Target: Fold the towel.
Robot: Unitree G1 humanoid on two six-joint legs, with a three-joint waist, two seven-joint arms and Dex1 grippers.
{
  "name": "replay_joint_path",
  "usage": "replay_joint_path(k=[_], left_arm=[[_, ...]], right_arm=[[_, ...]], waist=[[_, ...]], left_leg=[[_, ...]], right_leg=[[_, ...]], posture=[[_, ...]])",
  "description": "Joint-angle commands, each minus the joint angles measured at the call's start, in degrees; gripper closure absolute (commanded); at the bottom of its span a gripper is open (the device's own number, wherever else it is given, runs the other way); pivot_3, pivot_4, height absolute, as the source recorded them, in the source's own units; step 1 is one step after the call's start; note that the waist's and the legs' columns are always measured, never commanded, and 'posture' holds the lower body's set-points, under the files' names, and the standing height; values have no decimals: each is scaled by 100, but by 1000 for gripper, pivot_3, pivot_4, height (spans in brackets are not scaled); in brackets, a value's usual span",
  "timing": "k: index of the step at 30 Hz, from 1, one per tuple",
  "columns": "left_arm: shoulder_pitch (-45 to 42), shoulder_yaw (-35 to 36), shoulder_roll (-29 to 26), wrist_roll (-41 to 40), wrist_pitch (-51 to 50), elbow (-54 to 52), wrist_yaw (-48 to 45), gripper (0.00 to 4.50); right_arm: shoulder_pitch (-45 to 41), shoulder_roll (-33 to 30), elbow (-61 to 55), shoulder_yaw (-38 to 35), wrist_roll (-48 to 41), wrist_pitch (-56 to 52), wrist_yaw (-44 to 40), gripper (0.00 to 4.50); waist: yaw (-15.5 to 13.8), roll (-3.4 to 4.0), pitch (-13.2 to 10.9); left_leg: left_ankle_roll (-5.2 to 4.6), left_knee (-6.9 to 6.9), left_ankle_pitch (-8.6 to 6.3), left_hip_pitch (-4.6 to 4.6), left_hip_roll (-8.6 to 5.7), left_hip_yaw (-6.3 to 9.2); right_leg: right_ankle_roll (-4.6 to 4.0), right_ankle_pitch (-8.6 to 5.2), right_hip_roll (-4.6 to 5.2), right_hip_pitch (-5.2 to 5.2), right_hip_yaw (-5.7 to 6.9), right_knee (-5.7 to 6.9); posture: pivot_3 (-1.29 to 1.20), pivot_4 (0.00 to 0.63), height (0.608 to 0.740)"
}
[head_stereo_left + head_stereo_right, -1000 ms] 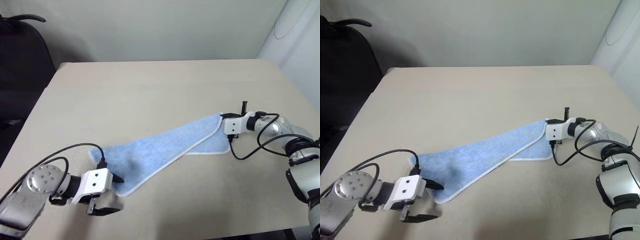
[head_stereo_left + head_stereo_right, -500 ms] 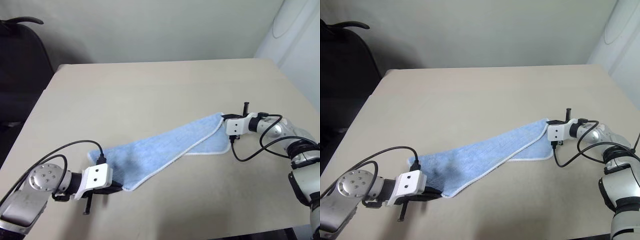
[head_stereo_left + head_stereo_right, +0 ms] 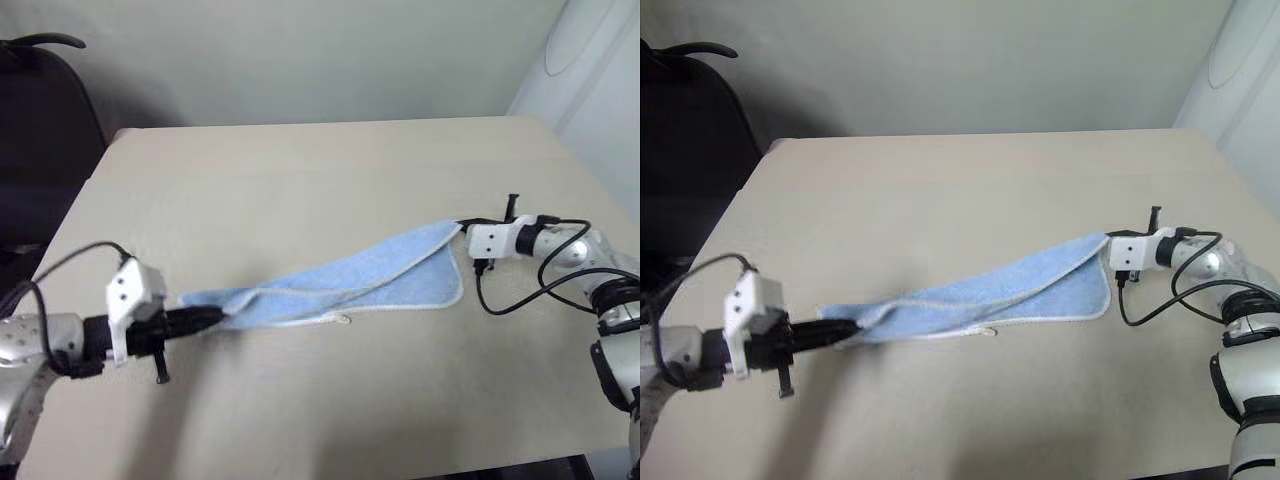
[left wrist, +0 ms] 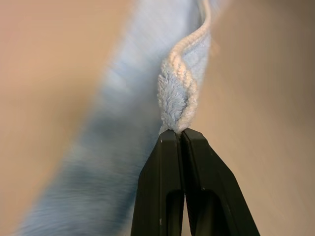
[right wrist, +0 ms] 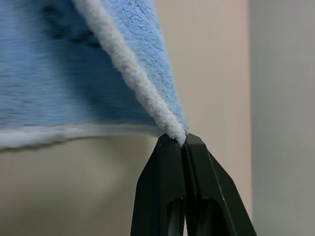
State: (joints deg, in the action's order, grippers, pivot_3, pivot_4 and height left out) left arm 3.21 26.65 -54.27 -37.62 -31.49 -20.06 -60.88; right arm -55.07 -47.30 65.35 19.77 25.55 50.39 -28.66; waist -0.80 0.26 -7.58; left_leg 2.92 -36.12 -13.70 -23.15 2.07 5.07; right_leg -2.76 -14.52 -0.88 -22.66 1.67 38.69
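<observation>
The towel (image 3: 350,280), light blue with a white stitched edge, stretches in a long band across the table's near half, lifted at both ends. My left gripper (image 3: 215,317) is shut on its left corner; the left wrist view shows the bunched white edging (image 4: 177,96) pinched at my gripper's tips (image 4: 180,135). At the right end, my right gripper (image 3: 462,226) is shut on the other corner, and in the right wrist view the towel's edge (image 5: 133,69) runs into my right gripper's closed tips (image 5: 183,140).
The beige table (image 3: 300,170) spreads wide behind the towel. A black chair (image 3: 40,110) stands off its far left corner. A pale wall and a white panel (image 3: 590,70) lie beyond the right edge.
My left gripper closed on the towel's left corner, then lifted it up and to the left, pulling the cloth narrow and taut. The right gripper rose slightly to the right with its corner.
</observation>
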Motion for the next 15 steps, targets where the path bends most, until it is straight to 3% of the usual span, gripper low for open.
replay_joint_path(k=[1,8,15], left_arm=[[-720,346,47,-666,-541,165,517,4452],[-1797,-387,208,-289,-195,623,706,4452],[-4993,-1300,808,961,876,3318,1357,4452]], right_arm=[[-271,-194,-48,-380,-356,-201,-190,4500],[-613,-245,62,-361,-138,-353,-31,4500],[-2104,-374,587,-87,569,-1014,651,4500]], waist=[[-3,0,0],[9,4,-3],[-19,12,-9]], left_leg=[[1,0,3,1,0,0],[3,2,3,4,0,-6],[-7,-3,25,-3,0,-6]], right_leg=[[0,0,1,0,0,1],[0,0,0,-1,-2,2],[1,2,3,-9,-2,14]], posture=[[0,150,740],[0,150,740],[0,150,740]])
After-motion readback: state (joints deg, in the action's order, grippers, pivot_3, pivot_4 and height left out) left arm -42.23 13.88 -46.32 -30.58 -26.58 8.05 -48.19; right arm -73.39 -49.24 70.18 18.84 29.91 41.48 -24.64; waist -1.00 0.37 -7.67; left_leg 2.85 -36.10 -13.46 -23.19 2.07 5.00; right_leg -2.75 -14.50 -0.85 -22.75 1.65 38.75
